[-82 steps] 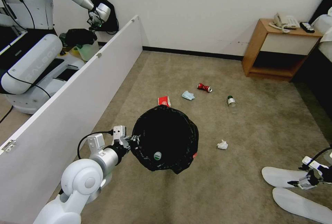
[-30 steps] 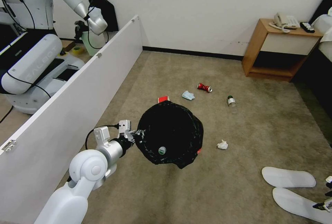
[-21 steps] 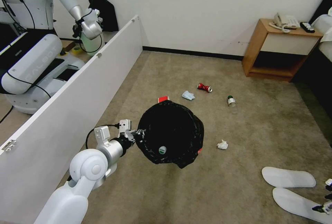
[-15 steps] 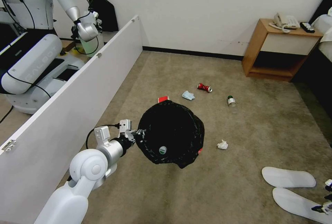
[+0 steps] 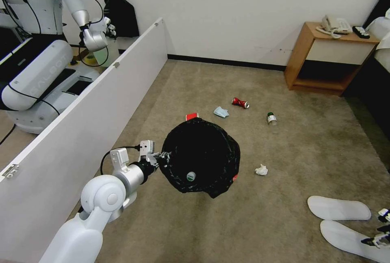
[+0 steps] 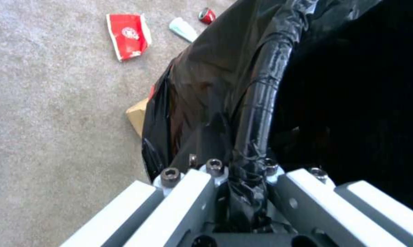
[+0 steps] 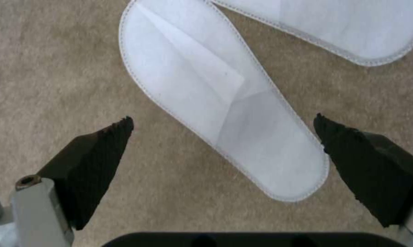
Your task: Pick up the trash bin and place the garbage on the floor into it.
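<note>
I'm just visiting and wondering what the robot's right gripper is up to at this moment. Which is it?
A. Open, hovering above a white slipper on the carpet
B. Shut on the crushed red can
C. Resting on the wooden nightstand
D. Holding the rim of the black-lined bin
A: the right wrist view shows the right gripper with its fingers spread wide on either side of a white slipper lying flat on the carpet, not touching it.

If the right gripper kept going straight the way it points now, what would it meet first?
Probably the nearer white slipper: the right gripper is open and points down at it, one finger on each side. How far above it hangs is unclear.
</note>
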`<state>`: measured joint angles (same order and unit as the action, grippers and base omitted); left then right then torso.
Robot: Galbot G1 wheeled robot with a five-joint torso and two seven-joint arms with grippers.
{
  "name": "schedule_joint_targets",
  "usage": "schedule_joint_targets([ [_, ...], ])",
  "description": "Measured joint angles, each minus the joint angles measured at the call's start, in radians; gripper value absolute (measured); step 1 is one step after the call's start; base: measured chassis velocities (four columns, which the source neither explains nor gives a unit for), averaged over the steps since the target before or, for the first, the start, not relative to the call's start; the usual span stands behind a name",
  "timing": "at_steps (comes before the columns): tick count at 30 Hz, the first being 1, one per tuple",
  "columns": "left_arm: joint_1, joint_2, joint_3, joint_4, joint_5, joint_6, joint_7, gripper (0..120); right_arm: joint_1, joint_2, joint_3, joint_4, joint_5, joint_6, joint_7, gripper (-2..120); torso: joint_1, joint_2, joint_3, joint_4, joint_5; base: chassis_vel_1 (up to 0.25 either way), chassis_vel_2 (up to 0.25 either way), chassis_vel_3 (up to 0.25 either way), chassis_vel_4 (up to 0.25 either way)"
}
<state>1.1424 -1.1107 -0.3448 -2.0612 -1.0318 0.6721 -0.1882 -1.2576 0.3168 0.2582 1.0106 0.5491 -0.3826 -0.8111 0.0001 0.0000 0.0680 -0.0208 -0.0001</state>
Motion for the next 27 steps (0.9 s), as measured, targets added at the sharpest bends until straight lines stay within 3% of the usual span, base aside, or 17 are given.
schedule_joint_targets([
  [8,0.007,-0.003,-0.001,-0.001,0.001,0.000,0.000,0,0.148,0.062,-0.128,-0.045,-0.014,0.008,-0.003,100,0.000,0.000,0.000,0.0004,0.0002,0.000,0.000,0.000,0.000],
  [27,0.018,-0.005,-0.020,-0.012,0.002,-0.001,0.000,0,0.209,0.097,-0.206,-0.036,-0.047,-0.003,-0.009,100,0.000,0.000,0.000,-0.0001,0.0001,0.000,0.000,0.000,0.000],
])
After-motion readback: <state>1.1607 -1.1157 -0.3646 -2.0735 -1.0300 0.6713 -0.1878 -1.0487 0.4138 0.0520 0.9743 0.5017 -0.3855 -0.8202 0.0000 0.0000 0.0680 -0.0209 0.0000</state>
